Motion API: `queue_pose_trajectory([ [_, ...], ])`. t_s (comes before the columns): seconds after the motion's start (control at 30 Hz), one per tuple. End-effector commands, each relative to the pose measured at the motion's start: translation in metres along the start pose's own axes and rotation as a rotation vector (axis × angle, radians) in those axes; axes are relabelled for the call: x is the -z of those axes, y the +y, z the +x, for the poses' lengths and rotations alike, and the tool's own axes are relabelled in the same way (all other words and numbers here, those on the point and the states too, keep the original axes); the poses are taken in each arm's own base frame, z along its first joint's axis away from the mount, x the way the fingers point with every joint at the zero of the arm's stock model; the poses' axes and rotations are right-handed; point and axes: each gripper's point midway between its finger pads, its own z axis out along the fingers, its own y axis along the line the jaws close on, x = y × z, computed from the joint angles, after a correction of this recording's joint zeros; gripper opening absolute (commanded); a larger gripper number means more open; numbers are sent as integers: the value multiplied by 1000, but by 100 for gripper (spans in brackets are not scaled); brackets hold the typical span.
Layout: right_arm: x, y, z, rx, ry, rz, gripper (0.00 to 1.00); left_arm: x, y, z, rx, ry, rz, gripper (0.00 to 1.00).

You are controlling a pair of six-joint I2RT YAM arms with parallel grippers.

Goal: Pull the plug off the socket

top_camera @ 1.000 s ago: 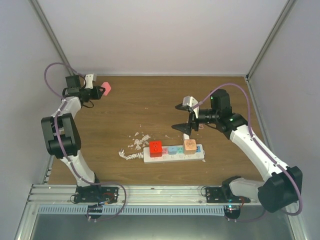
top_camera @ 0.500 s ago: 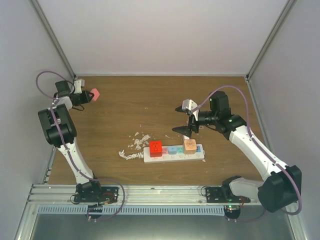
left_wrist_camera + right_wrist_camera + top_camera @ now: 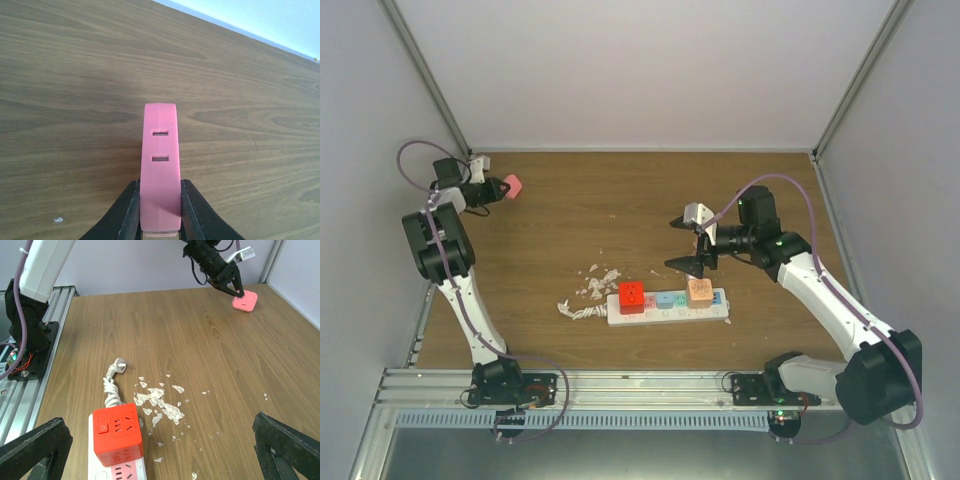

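**One plug off in the far left corner, three seated on the strip**

My left jaws are clamped on the pink plug, gripping its two flat sides so its slotted face looks up at my wrist camera. I hold it at the far left corner of the bench, well apart from everything else. I judge that is where it goes once it is off. I cannot tell whether it rests on the wood or hangs just above it.

Towards the middle lie white shreds, and beside them the twisted cord at the left end of the socket. The socket lies flat, parallel to the near edge and close to it.

A red plug sits on its leftmost outlet. An orange plug sits further right, with a small light-blue plug and bare pastel panels between them.

My right jaws are spread wide and hold nothing. They hover over the strip just beyond the orange plug, on its far side. I read that width as room to straddle a cube, probably the orange one.
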Motion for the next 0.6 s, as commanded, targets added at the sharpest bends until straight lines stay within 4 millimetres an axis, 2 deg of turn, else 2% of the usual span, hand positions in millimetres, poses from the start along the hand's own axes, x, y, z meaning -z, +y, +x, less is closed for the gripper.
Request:
queue_pose_trajectory([
  [0.0, 3, 4, -5, 28, -23, -19, 100, -5, 9, 0, 39, 2, 15, 23],
  [0.13, 3, 2, -4, 31, -15, -15, 99, -4, 7, 0, 38, 8, 19, 45],
  [0.4, 0, -4, 2, 39, 11, 1, 100, 8, 2, -9, -10, 5, -4, 70],
  [0.5, -2, -6, 7, 44, 26, -2, 100, 16, 0, -13, -43, 3, -27, 84],
  [0.57, -5, -7, 10, 46, 33, -12, 100, 21, -3, -14, -66, 3, -37, 90],
])
